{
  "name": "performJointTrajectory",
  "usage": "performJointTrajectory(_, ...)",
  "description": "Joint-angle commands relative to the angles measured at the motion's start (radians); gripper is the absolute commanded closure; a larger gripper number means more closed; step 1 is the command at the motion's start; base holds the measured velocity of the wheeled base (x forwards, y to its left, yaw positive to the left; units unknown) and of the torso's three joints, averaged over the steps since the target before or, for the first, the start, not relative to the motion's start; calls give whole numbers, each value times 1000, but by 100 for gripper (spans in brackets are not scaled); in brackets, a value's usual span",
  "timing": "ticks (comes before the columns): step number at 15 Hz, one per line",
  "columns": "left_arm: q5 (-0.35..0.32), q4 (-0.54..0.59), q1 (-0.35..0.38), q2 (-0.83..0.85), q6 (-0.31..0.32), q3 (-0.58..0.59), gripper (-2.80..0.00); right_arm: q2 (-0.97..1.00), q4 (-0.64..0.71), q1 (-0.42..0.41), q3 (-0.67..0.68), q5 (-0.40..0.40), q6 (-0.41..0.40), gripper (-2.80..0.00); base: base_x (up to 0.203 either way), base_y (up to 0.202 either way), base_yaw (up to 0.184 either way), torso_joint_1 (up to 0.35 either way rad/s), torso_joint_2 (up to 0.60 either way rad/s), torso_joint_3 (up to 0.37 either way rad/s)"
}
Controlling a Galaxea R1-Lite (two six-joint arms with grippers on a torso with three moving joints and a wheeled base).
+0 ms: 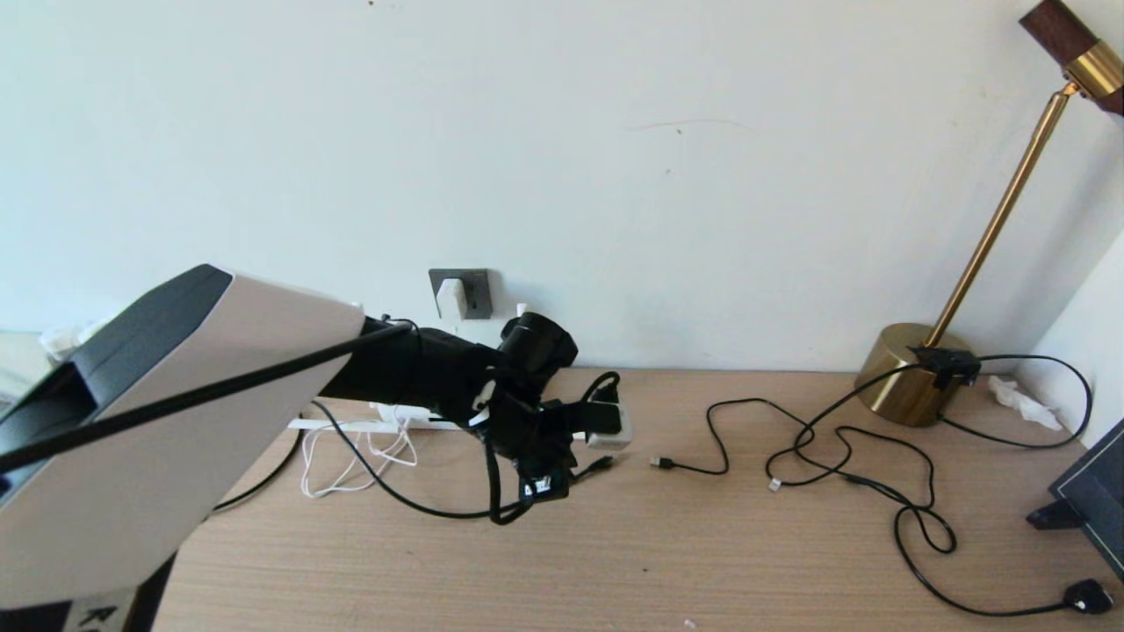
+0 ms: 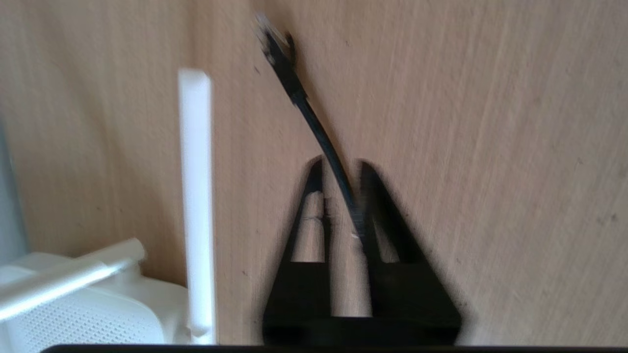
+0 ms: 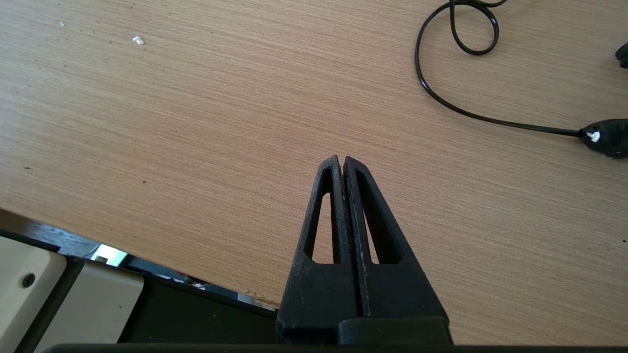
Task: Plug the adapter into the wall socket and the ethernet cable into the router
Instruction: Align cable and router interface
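The white adapter (image 1: 451, 298) sits in the dark grey wall socket (image 1: 477, 292), its thin white cord (image 1: 351, 465) trailing down onto the desk. My left arm hides most of the white router (image 1: 615, 436); the left wrist view shows its body (image 2: 88, 314) and an antenna (image 2: 196, 196). My left gripper (image 1: 575, 452) (image 2: 341, 166) hangs low over the desk beside the router, jaws open. The black ethernet cable (image 1: 395, 496) (image 2: 319, 137) runs between them along one finger, its connector (image 2: 274, 39) lying further out. My right gripper (image 3: 342, 159) is shut and empty above the desk's near edge.
Thin black cables (image 1: 843, 439) with small plugs sprawl over the desk's right half, one plug (image 3: 606, 137) near my right gripper. A brass lamp (image 1: 913, 373) stands at the back right. A dark framed object (image 1: 1089, 500) leans at the right edge.
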Motion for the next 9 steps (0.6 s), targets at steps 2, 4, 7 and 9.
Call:
performJointTrajectory(2,-3,-2,-7,53,-11,-51,-280,3,2,-1,0,1,0,0,0,0,0,0,0,0)
performJointTrajectory(4,-19,20,-10,71,-29,-83,-280,3,2,0,0,1,0,0,0,0,0,0,0,0)
performJointTrajectory(7,-29,102,-10,103,-29,-146,-280,3,2,-1,0,1,1,0,0,0,0,0,0,0)
performJointTrajectory(9,-29,125,-9,127,-29,-198,-280,3,2,-1,0,1,3,0,0,0,0,0,0,0)
